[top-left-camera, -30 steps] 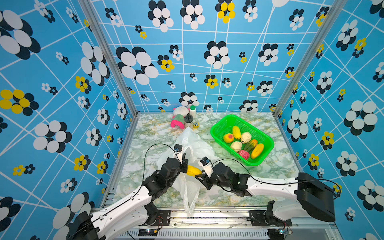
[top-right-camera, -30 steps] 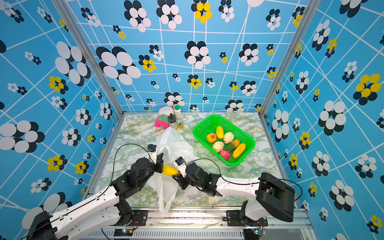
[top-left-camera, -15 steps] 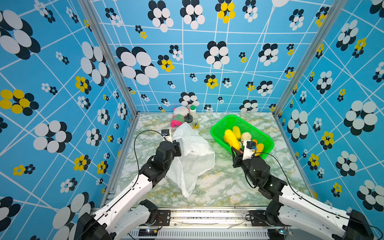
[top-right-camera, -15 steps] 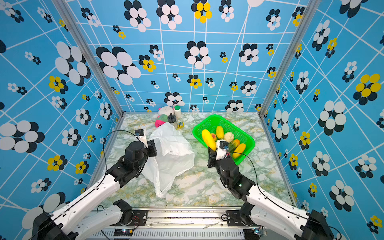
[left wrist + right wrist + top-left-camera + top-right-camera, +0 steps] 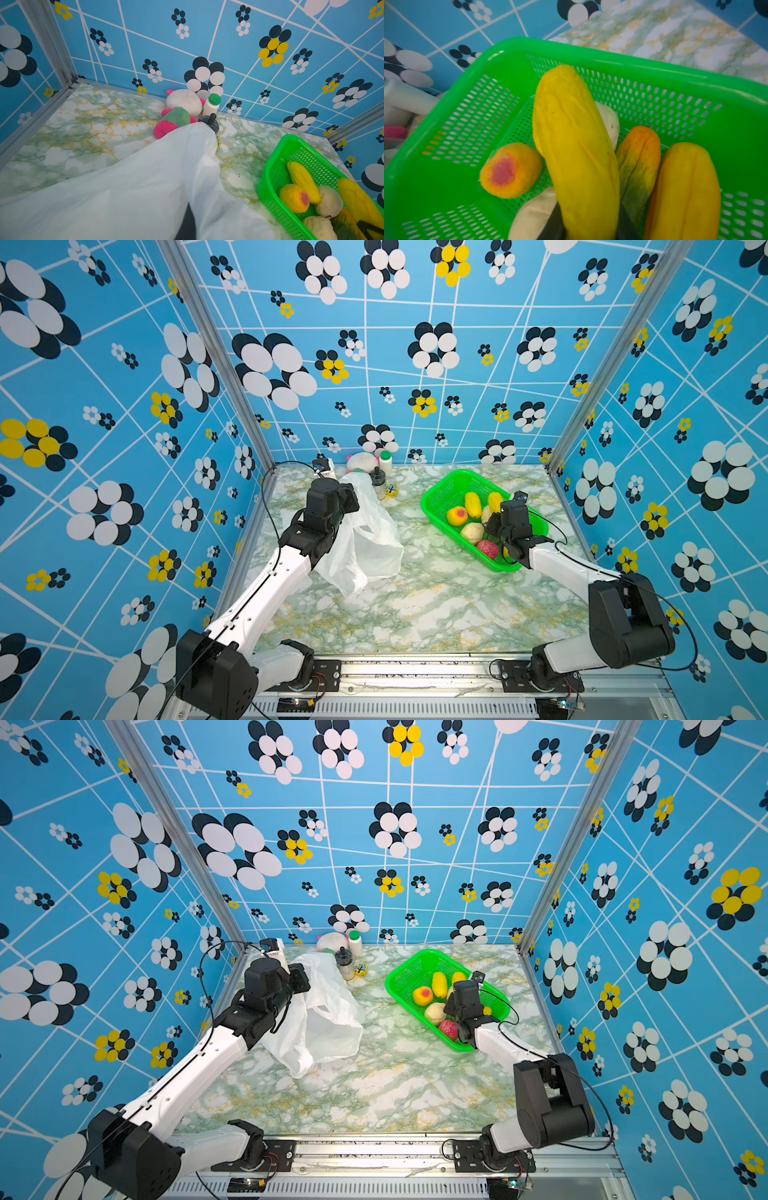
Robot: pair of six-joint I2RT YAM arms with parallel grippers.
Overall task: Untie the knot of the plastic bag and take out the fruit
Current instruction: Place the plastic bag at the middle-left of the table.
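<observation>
While your right gripper (image 5: 589, 225) is clamping the yellow mango (image 5: 571, 135) low over the green basket (image 5: 654, 68), you are finishing a take-out. The next move is calling for parted jaws, dropping it beside the other fruit (image 5: 471, 533). Your left gripper (image 5: 351, 499) is pinching the plastic bag (image 5: 365, 539), which is sagging limp, crinkled and seemingly empty onto the tabletop (image 5: 436, 614).

On table (image 5: 415, 614), dial centred there, 12 o'clock toward back wall (image 5: 395, 364): plastic bag (image 5: 365, 539) at 10 o'clock, lying on table, far end raised at left gripper (image 5: 351, 495); plush toy (image 5: 361, 462) at 11 o'clock, against back wall; bottle (image 5: 385, 460) just beside, at its 3 o'clock; jar (image 5: 378, 485) at bottle's 6 o'clock, just beside bag; small item (image 5: 391, 489) at jar's 3 o'clock; basket (image 5: 440, 493) at 2 o'clock; fruit (image 5: 471, 533) inside basket; long fruit (image 5: 575, 145) in right gripper (image 5: 589, 226), over the rest.
</observation>
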